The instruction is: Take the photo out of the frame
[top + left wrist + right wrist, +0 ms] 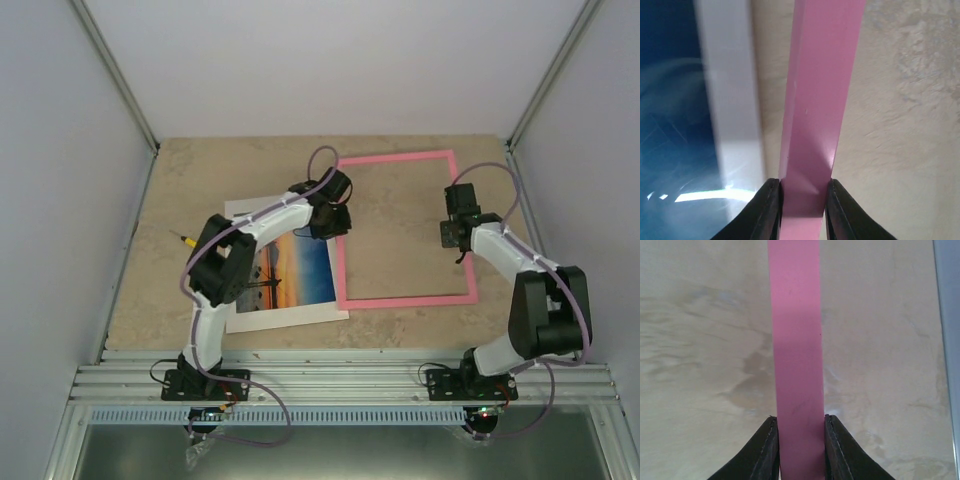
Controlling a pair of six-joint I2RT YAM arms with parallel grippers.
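Clamped on opposite side rails of the frame [405, 300] are the left gripper [804, 186] and right gripper [800, 421]. The photo [298, 275] lies on the left of the tabletop [200, 180], its right edge still at the frame's left rail; the frame is not yet moved clear.

The counter [170, 310] is a beige, stone-patterned slab. The photo [295, 272], a sunset print with a white surround, lies flat on its left half, close to the near edge. A thin yellow-tipped stick [180, 238] lies near the left edge. Over the right half sits the pink frame [410, 300], bare counter showing through it; whether it touches the counter is unclear.
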